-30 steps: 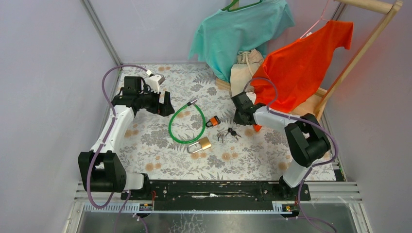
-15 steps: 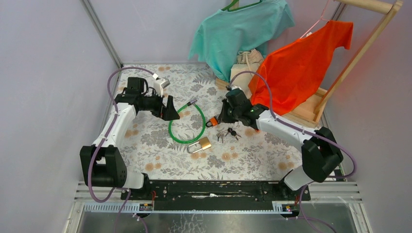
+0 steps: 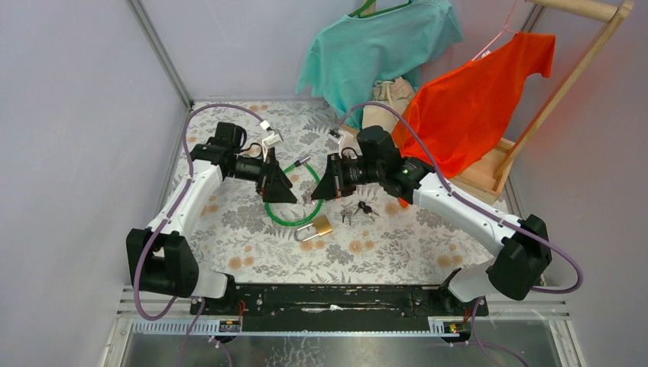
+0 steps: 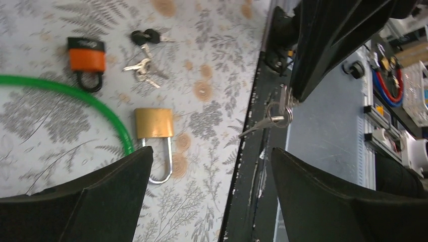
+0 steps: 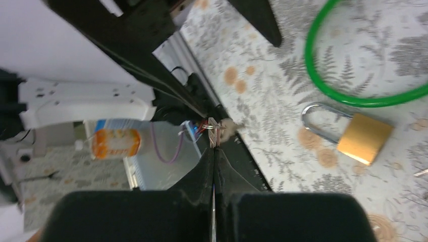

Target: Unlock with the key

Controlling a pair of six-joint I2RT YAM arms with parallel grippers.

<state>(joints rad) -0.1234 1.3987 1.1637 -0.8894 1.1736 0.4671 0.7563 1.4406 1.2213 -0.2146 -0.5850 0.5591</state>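
- The right fingers point(image 5: 214, 164) are pinched shut on a small key point(image 5: 215, 134) (its ring dangles beside it), held above the table point(image 3: 229, 229).
- The left fingers point(image 3: 280, 188) stand wide apart, holding nothing, close by and facing the right ones.
- The brass padlock point(image 3: 316, 227) lies on the table, touching the green cable loop point(image 3: 286, 222), with spare keys point(image 3: 358, 210) near.

A teal shirt point(image 3: 378, 53) and an orange shirt point(image 3: 481, 99) hang by a wooden rack point(image 3: 581, 8).
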